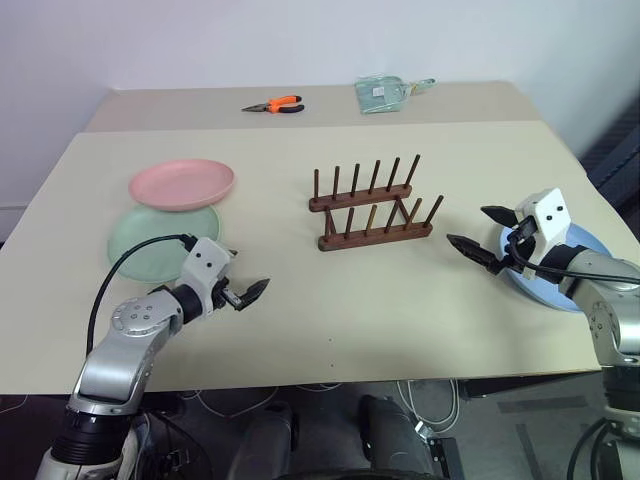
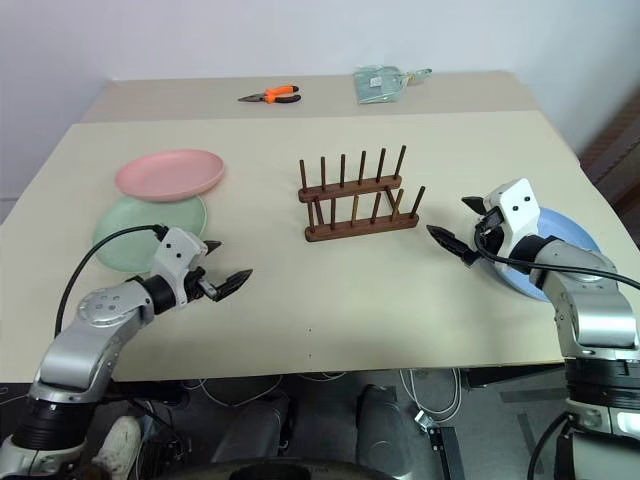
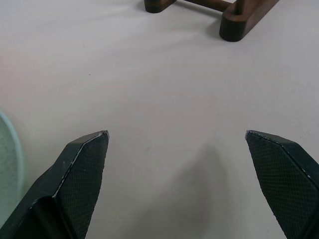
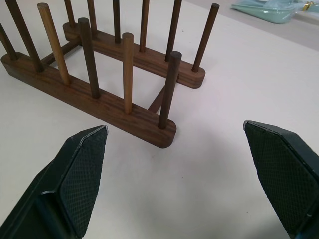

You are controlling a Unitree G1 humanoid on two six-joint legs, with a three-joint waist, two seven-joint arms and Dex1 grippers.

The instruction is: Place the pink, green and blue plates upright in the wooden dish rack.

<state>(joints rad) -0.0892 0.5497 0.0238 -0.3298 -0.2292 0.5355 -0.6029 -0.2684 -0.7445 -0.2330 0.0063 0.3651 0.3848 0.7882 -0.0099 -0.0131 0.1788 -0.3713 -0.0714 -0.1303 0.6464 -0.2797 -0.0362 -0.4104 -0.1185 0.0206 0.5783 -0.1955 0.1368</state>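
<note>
Nearest the head camera, the left pincer hangs just above the pale beige worktop, its two black fingers spread wide and empty, the forearm reaching forward and angled toward the middle. Just behind and left of that wrist lies the pale mint green round plastic plate, flat on the worktop, and the salmon pink round plastic plate lies behind it with its near rim overlapping the green one's far edge. At the centre stands the small dark brown wooden dish rack, two parallel base bars each carrying a row of thin upright pegs, every slot empty. To its right the right pincer is likewise wide open and holds nothing, pointing in toward the rack from a bent arm; under and behind that wrist the light blue round plastic plate lies flat near the worktop's right edge. On a second worktop beyond lie orange-handled pliers and a pale green packet. From the left wrist, the black textured fingertips stand far apart over bare worktop, with the ends of the rack's bars ahead and a sliver of the green plate's rim beside one finger. From the right wrist, the fingertips are equally parted, the rack's near end close ahead of them, apart from both.
</note>
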